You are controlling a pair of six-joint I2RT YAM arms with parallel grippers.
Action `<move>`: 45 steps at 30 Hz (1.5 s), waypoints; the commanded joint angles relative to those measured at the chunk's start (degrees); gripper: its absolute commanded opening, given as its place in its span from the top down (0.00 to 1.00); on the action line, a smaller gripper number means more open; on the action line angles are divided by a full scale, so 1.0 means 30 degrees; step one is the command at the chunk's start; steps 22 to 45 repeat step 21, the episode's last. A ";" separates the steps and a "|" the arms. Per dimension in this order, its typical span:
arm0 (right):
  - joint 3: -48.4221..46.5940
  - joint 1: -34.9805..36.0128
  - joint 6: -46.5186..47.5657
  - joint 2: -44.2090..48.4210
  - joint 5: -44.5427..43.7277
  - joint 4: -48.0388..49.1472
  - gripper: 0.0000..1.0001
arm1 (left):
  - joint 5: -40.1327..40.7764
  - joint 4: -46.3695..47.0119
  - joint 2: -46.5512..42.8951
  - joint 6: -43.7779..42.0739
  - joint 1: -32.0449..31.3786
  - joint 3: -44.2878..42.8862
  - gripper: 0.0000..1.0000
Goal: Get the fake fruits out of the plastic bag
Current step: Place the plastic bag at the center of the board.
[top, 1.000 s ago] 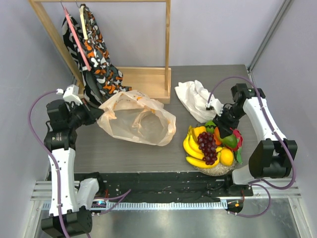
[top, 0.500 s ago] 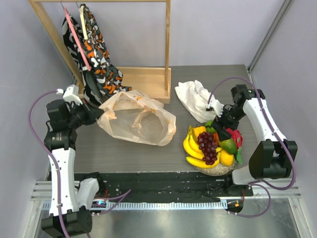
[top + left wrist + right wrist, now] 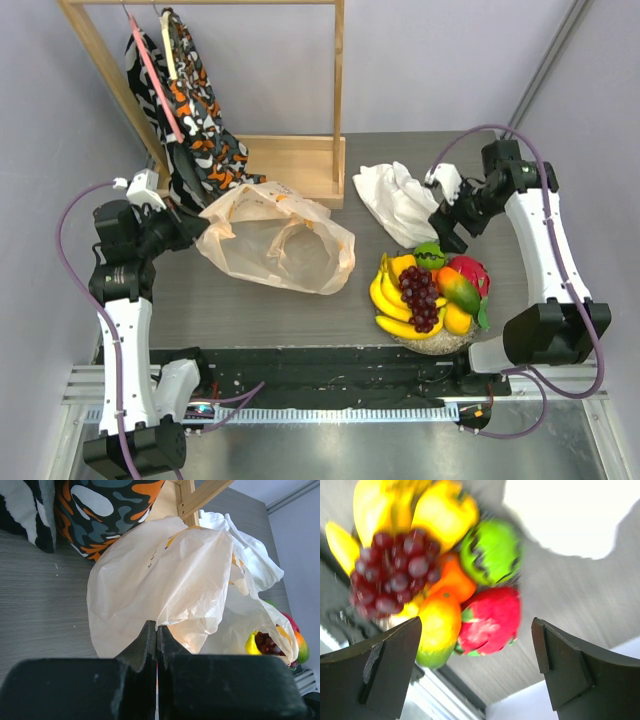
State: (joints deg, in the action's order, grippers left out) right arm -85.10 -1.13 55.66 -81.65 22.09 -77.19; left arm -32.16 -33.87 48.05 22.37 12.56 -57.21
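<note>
moved: right gripper (image 3: 447, 238) has lifted off the fake fruits (image 3: 430, 292), toward the far right corner.
fake fruits: heaped at the near right edge (bananas, grapes, small watermelon, dragon fruit, mango), outside the plastic bag (image 3: 275, 240).
plastic bag: mid-counter, slumped.
right gripper: jaws spread wide, empty.
left gripper (image 3: 156, 640): pinched tight on the plastic bag's left rim.

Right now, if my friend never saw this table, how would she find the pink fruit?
Look at the near right corner of the table, where a heap of fake fruits sits. The dragon fruit lies on the heap's right side, just right of the green watermelon and behind the red-green mango. It is the only bright pink one, with little green tips.
</note>
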 commanded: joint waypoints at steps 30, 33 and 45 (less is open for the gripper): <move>-0.1310 0.3540 -1.7466 0.0703 -1.0114 1.3335 0.00 | 0.1726 -0.1190 -0.0783 -0.3266 0.0092 -0.4451 0.00; -0.1310 0.3540 -1.7466 0.0703 -1.0114 1.3335 0.00 | 0.1726 -0.1190 -0.0783 -0.3266 0.0092 -0.4451 0.00; -0.1310 0.3540 -1.7466 0.0703 -1.0114 1.3335 0.00 | 0.1726 -0.1190 -0.0783 -0.3266 0.0092 -0.4451 0.00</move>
